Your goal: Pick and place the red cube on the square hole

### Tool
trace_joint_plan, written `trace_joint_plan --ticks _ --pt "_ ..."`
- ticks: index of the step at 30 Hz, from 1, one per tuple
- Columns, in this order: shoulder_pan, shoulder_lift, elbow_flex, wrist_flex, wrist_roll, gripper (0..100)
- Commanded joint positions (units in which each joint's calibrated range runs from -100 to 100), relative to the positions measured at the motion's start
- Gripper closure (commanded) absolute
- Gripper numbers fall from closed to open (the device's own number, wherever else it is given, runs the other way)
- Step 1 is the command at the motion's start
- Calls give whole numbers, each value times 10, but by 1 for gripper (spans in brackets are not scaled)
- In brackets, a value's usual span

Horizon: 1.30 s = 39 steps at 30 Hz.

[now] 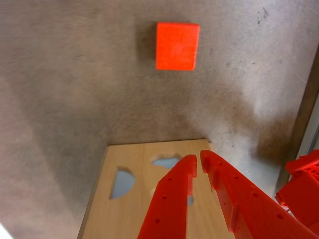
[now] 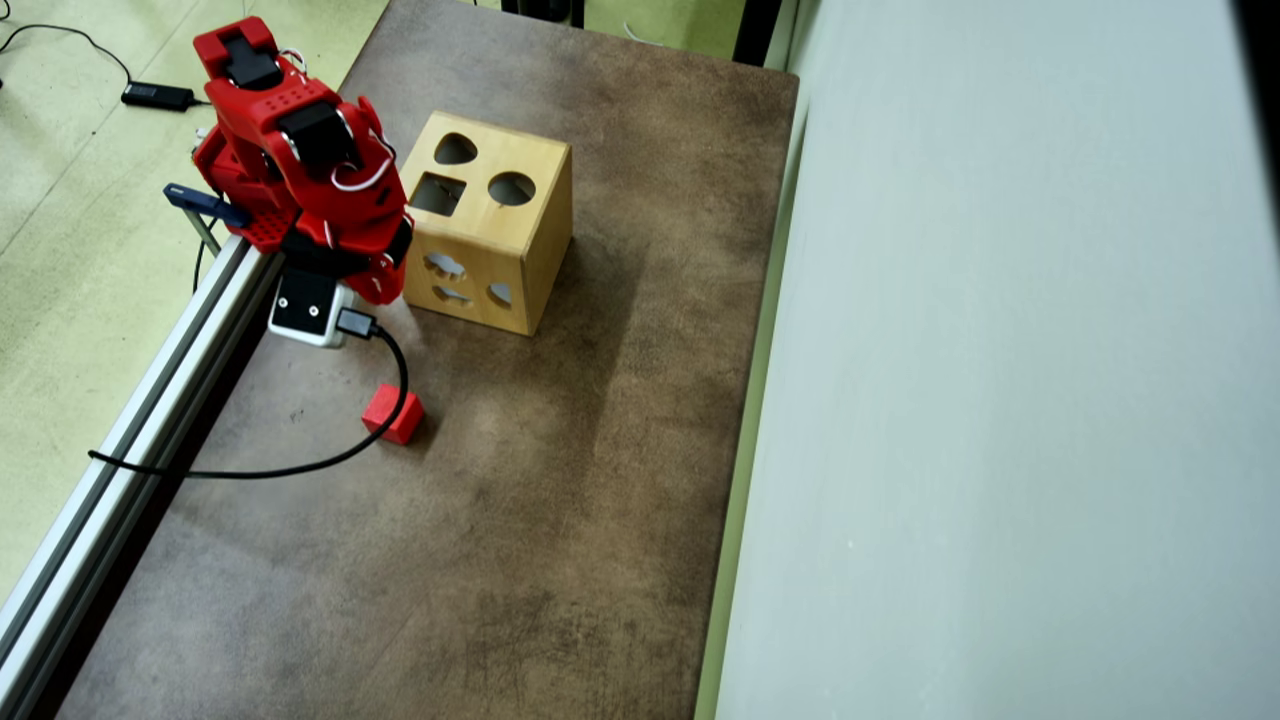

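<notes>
In the wrist view we see the red cube (image 1: 177,46) lying alone on the brown table (image 1: 75,89), near the top of the picture. Below it is the wooden box (image 1: 127,159), and we look at one of its faces with odd-shaped holes in it. The red gripper (image 1: 198,163) comes in from the bottom and hangs beside that box. Its two fingertips are very close together, with just a thin gap, and nothing is between them. The cube is well apart from the gripper.

In the overhead view we see the red arm (image 2: 300,170) folded up at the left side of the box (image 2: 530,240). The box top has three holes: a heart, a round one and the square hole (image 2: 437,194). The square hole is dark and nothing sits on it. The cube (image 2: 392,414) rests on the table, below the box in this view and apart from it. A black cable (image 2: 300,465) curves just beside the cube and may touch it; we cannot tell. We cannot see the fingertips from up here.
</notes>
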Motion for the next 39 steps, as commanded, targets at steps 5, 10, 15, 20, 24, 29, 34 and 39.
trace_joint_plan --ticks 5,10,15,20,24,29,34,39 --pt "37 64 -12 -58 5 98" --pt "60 115 -12 -81 25 98" --pt "70 146 -12 -88 77 98" --pt "73 160 -14 -89 83 98" --pt "74 159 -17 -86 83 98" --pt "75 154 -15 -80 83 98" --pt "75 154 -20 -80 80 98" --pt "83 153 -23 -88 79 97"
